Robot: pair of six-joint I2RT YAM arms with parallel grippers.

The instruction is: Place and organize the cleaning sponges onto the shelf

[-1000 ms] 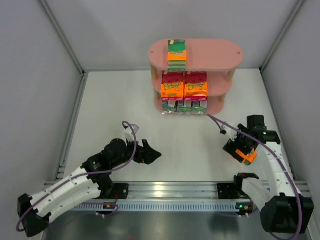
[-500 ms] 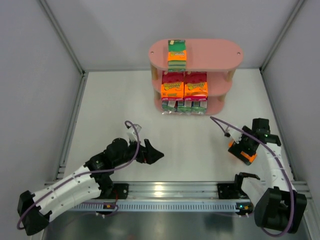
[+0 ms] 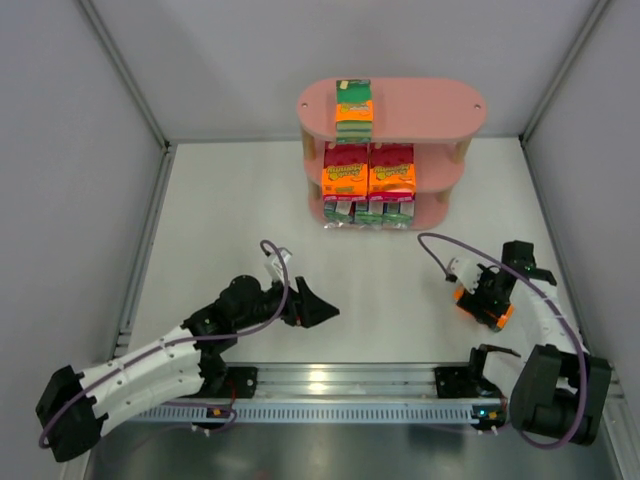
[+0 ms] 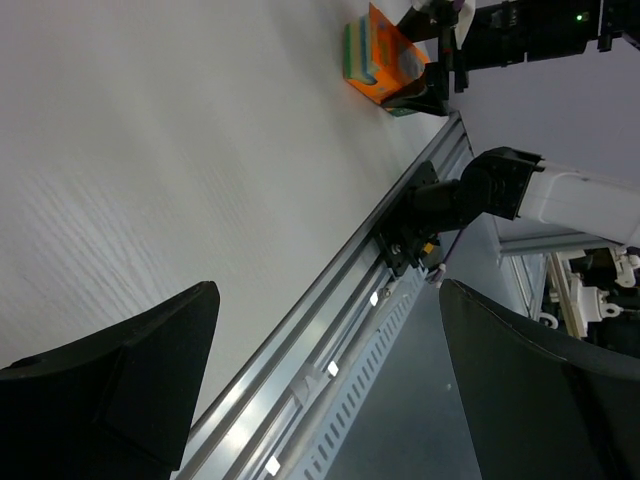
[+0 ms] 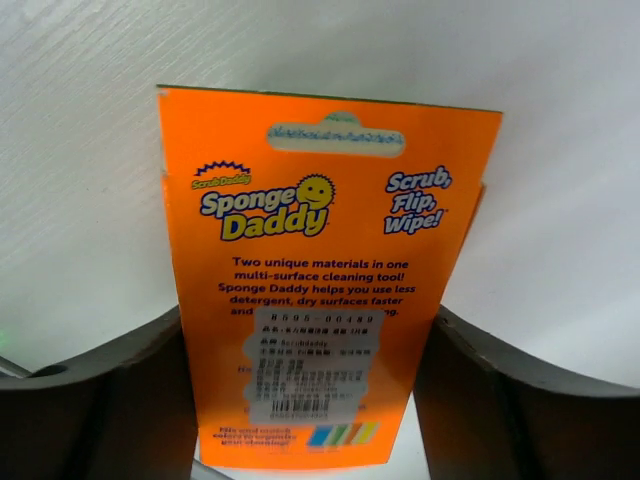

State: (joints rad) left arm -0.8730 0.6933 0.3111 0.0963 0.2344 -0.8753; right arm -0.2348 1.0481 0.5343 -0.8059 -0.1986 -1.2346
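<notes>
- Loose sponge pack [image 5: 325,200]: its orange card back faces the right wrist camera, with "Sponge Daddy" legible. It appears to be the green-and-orange type, since the left wrist view shows a green edge.
- Position: right side of the table [image 3: 250,220], near the front rail and well apart from the shelf [image 3: 430,105]. It sits low at the surface; I cannot tell whether it touches the table.
- Right gripper [image 5: 310,330]: the fingers stand on both long edges of the loose sponge pack and are closed against it. Nothing else is in the grip.
- Shelf, top board: one green-and-orange pack [image 3: 354,110] stands at the left end. The rest of the board shows pink.
- Shelf, middle tier: two orange-and-magenta packs [image 3: 344,172] stand upright side by side, touching.
- Shelf, bottom tier: a row of blue/green-and-white packs [image 3: 368,212] sits along the front edge. The count is not resolvable.
- Left gripper [image 3: 318,308]: the fingers are spread wide with nothing between them. It is over the table left of centre, well apart from both the shelf and the loose sponge pack.
- Progress (judgement): nearly complete. Every pack in view is shelved and sorted by type, apart from the one in the right gripper.
- Left to do (judgement): lift that pack, carry it to the shelf and stand it with its match on the top board. No other stray pack is seen on the table.
</notes>
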